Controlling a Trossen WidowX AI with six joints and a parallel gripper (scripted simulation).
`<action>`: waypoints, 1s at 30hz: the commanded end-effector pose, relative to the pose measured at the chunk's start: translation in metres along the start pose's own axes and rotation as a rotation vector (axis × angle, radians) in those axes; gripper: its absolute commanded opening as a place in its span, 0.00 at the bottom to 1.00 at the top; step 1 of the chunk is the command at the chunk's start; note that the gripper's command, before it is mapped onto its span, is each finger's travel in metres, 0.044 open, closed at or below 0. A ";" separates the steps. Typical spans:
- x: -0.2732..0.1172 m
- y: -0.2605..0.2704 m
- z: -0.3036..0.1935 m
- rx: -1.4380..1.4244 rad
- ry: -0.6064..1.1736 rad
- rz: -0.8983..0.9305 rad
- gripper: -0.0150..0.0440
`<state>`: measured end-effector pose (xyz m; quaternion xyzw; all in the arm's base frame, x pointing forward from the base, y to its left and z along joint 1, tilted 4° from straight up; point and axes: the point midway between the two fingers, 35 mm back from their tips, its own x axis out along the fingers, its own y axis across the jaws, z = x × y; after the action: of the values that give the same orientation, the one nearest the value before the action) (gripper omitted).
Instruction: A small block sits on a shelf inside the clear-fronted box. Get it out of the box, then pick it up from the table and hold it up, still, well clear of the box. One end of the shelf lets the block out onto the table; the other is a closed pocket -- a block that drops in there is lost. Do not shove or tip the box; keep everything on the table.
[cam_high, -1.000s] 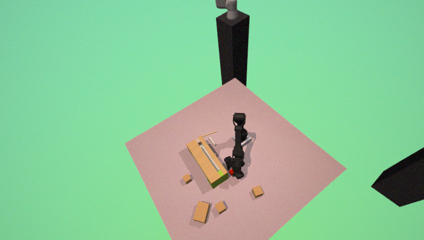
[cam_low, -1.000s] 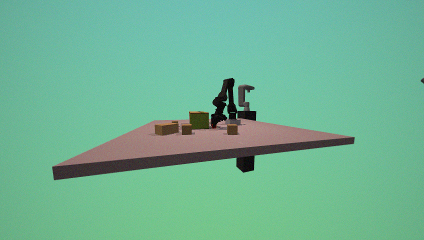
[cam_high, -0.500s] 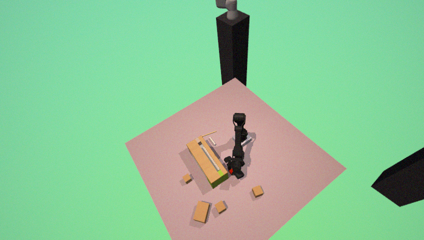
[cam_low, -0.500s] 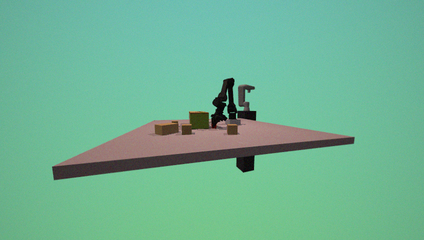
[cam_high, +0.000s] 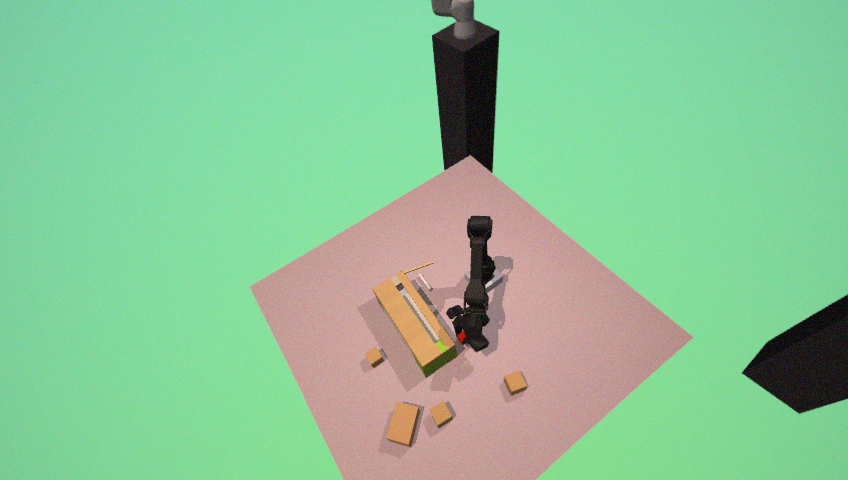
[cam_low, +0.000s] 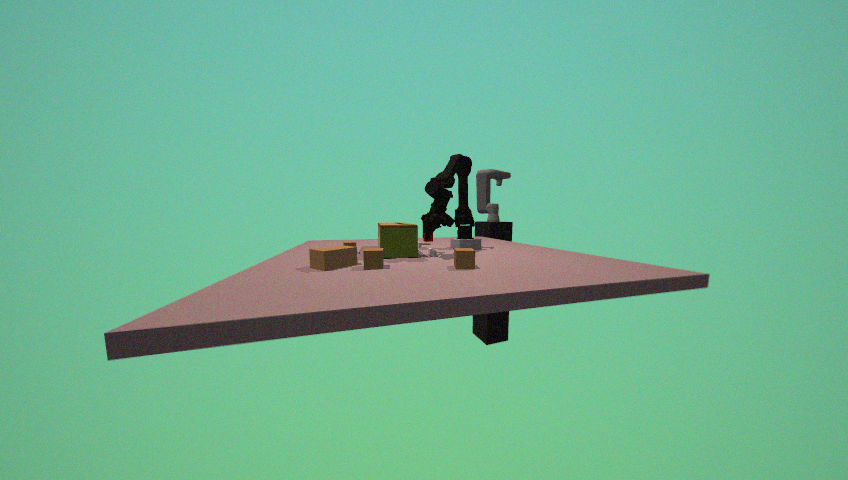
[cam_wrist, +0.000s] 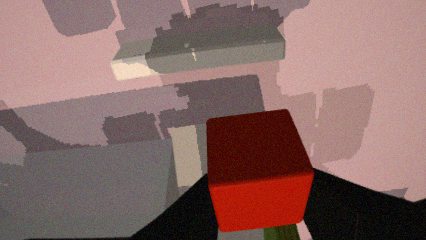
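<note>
The small red block (cam_high: 461, 336) (cam_low: 429, 239) (cam_wrist: 257, 172) is outside the box, between the black fingers of my gripper (cam_high: 462, 335) (cam_low: 427, 235) (cam_wrist: 252, 177). The gripper is shut on it and holds it a little above the table (cam_high: 571, 339) (cam_low: 476, 285). The box (cam_high: 406, 324) (cam_low: 398, 241) stands upright, with a wooden top, a slot along it and a green end wall. The block is close beside the box's front, near the green end. The fingertips are partly hidden behind the block in the wrist view.
A pale bar (cam_wrist: 220, 59) lies on the table near the held block. Another pale bar (cam_high: 424, 281) and a thin wooden stick (cam_high: 418, 267) are near the box's far end. Several wooden blocks stand around, including one (cam_high: 515, 381) (cam_low: 464, 258) right of the box's green end.
</note>
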<state>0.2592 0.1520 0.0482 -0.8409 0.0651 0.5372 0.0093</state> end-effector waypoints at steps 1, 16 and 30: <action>-0.013 0.003 -0.006 -0.053 -0.001 -0.031 0.25; -0.073 0.026 -0.021 -0.369 0.039 -0.188 0.25; -0.099 0.037 -0.022 -0.510 0.084 -0.250 0.25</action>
<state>0.2345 0.1227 0.1480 -0.8398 -0.1705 0.4969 -0.1366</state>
